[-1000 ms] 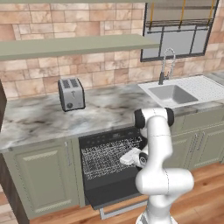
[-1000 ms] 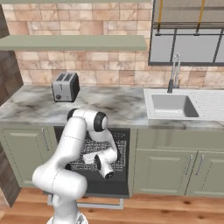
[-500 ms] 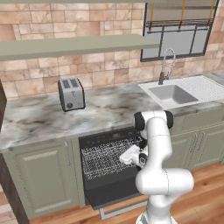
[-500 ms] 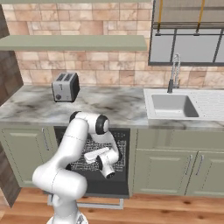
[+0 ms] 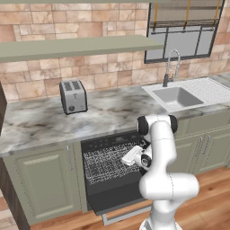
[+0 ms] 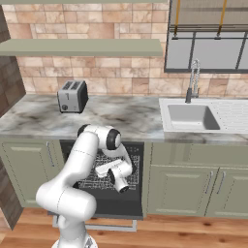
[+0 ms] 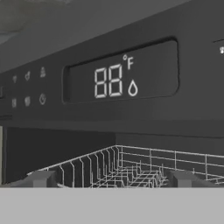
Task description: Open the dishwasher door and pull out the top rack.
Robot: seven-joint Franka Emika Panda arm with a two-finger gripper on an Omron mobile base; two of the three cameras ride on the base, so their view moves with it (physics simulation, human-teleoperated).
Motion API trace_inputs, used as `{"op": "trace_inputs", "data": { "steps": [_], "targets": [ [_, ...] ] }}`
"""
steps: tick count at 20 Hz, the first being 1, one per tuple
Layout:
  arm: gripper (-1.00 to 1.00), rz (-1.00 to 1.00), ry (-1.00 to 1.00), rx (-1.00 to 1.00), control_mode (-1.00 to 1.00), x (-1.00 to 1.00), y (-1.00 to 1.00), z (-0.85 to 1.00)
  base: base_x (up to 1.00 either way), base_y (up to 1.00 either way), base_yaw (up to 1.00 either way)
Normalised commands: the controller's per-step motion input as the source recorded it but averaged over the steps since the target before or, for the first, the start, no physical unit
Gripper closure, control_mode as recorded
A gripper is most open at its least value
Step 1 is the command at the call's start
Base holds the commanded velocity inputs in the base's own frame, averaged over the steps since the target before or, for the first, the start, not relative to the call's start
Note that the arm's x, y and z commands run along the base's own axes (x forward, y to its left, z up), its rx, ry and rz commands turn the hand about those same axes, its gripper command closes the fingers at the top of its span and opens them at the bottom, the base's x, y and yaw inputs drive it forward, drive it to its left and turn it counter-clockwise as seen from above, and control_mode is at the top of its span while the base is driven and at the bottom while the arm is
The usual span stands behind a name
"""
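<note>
A: Moved since earlier frames: pincer (image 7: 112,181) and wrist lifted slightly, shifted a bit toward the front of the dishwasher opening. Everything else same, base not moved.

B: Counts?

A: One dishwasher door (image 5: 117,199), dropped open, lying flat and low, silver bar handle (image 5: 125,216) at the front edge. One top rack (image 5: 109,162), white wire grid, seen through the opening, also in hand view (image 7: 131,168) with upright tines. One toaster (image 5: 73,96), one sink (image 5: 177,96), one faucet (image 5: 170,67), one long shelf (image 5: 76,46) on the brick wall. One window (image 5: 186,30) above the sink.

B: Rack out or in?

A: Can't tell how far out. Sits under the table (image 5: 112,112) edge, above the open door.

B: Pincer?

A: Spread wide, two dark fingertips (image 7: 41,178) far apart at the bottom of hand view. Holding nothing, touching nothing visible. Rack wires just ahead, between the tips. Pointed at the black control strip (image 7: 120,78), display reading 88 °F with a drop icon.

B: Right base view?

A: Arm bent down in front of the opening, hand (image 6: 116,174) over the rack (image 6: 97,172), door (image 6: 94,213) flat below. Green cabinets (image 6: 193,186) either side.
</note>
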Motion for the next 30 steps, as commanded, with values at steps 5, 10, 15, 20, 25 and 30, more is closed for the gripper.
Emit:
{"op": "trace_inputs", "data": {
  "steps": [5, 10, 15, 20, 25, 30],
  "targets": [
    [-1.0, 0.0, 0.0, -0.1, -1.0, 0.37, 0.0, -0.08, 0.0, 0.0, 0.0],
    [-1.0, 0.0, 0.03, -0.12, -1.0, 0.41, 0.0, -0.24, 0.0, 0.0, 0.0],
    [-1.0, 0.0, 0.08, -0.09, -1.0, 0.47, 0.0, -0.3, 0.0, 0.0, 0.0],
    [-1.0, 0.0, 0.13, -0.07, -1.0, 0.43, 0.0, -0.34, 0.0, 0.0, 0.0],
    [-1.0, 0.0, 0.16, -0.09, -1.0, 0.39, 0.0, -0.41, 0.0, 0.0, 0.0],
    [-1.0, 0.0, 0.15, -0.07, -1.0, 0.31, -0.04, -0.47, 0.0, 0.0, 0.0]
  ]
}}
